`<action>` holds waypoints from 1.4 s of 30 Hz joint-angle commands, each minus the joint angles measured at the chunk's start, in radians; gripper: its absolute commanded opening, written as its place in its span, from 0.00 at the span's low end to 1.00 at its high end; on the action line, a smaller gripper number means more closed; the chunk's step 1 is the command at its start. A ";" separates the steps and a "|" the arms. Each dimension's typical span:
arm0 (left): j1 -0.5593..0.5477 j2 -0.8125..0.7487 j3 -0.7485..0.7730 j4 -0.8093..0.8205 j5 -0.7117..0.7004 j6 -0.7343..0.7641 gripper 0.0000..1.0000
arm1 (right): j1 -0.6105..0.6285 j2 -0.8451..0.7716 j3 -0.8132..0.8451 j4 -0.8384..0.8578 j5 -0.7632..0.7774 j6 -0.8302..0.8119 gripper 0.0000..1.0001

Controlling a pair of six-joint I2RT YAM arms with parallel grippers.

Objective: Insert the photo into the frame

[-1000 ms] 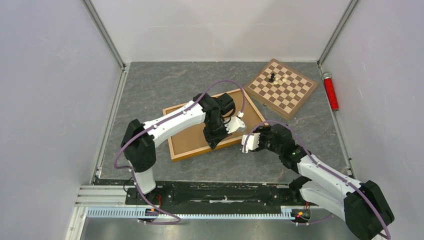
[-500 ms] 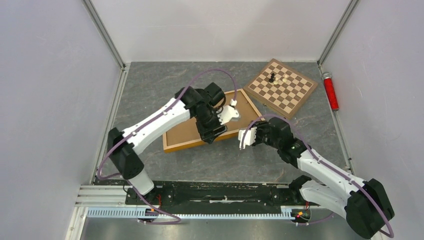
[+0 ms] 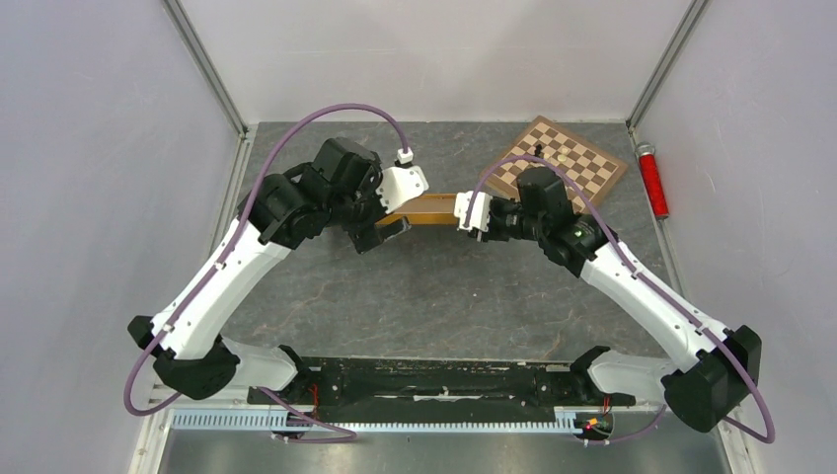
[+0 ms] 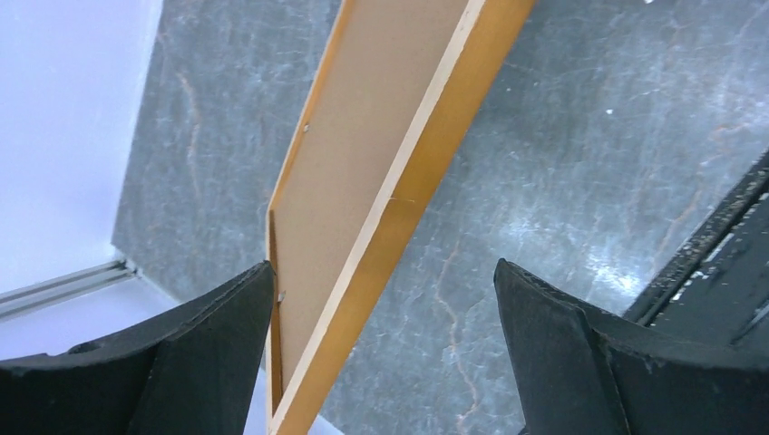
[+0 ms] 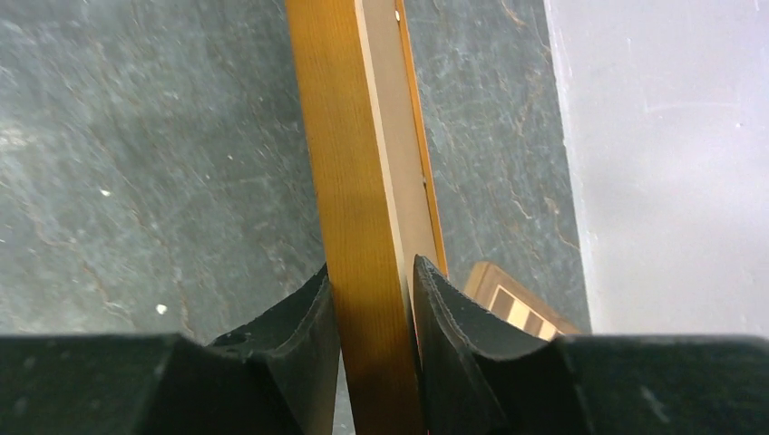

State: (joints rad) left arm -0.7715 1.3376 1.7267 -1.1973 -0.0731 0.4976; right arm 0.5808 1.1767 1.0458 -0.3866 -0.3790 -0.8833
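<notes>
Looks like a mid-flip on the frame [image 3: 426, 208], judging by the pose. Stood up on edge toward the back of the table [image 3: 434, 286], just short of the chessboard [image 3: 559, 168]. Can't tell whether touching down or lifted clear.

Clamped at one end by the right gripper [image 5: 372, 272], fingers snug against the wood on both sides. Straddled at the other end by the left gripper [image 4: 381, 272], spread about as wide as possible and gripping nothing, so don't count on that side for support. Best to tip slowly, lower rather than drop, and avoid twisting at the single pinch point.

Thin light-brown wood, orange-ish outer edge, plain brown backing panel filling the inside, a couple of tiny fasteners along the rail. No sign of the photo in any view.
</notes>
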 commanded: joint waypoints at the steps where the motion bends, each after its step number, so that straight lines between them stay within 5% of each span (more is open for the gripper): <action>1: 0.008 -0.008 0.028 0.045 -0.100 0.091 0.97 | 0.002 0.017 0.138 -0.077 -0.107 0.170 0.00; 23: 0.150 -0.046 0.019 0.154 -0.072 0.094 1.00 | -0.010 0.117 0.315 -0.094 -0.111 0.494 0.00; 42: 0.248 -0.093 -0.083 0.277 -0.030 -0.061 1.00 | -0.144 0.259 0.500 -0.044 -0.222 0.823 0.00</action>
State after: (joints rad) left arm -0.5331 1.2781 1.6527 -0.9737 -0.1272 0.4854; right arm 0.4488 1.4158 1.4544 -0.5152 -0.5323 -0.1970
